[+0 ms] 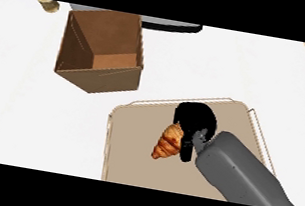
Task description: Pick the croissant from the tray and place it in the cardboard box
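At the far left edge of the white table stood a small brownish object, too small to identify. To its right, in the left half of the view, sat the cardboard box, open at the top with its flaps raised and its brown interior floor visible; it held nothing that could be seen. Behind the box, at the far edge, part of a dark grey object showed, its nature not determinable. Further right and nearer the robot lay the beige tray, close to the box and set at a slight angle. The croissant rested on the tray, near its middle, its length running toward and away from the robot. Immediately to its right, the right hand reached in from the lower right on its grey forearm, black fingers curled over the far end of the croissant and the thumb alongside it, grasping the croissant while it was still on the tray. The left hand appeared nowhere in the view.
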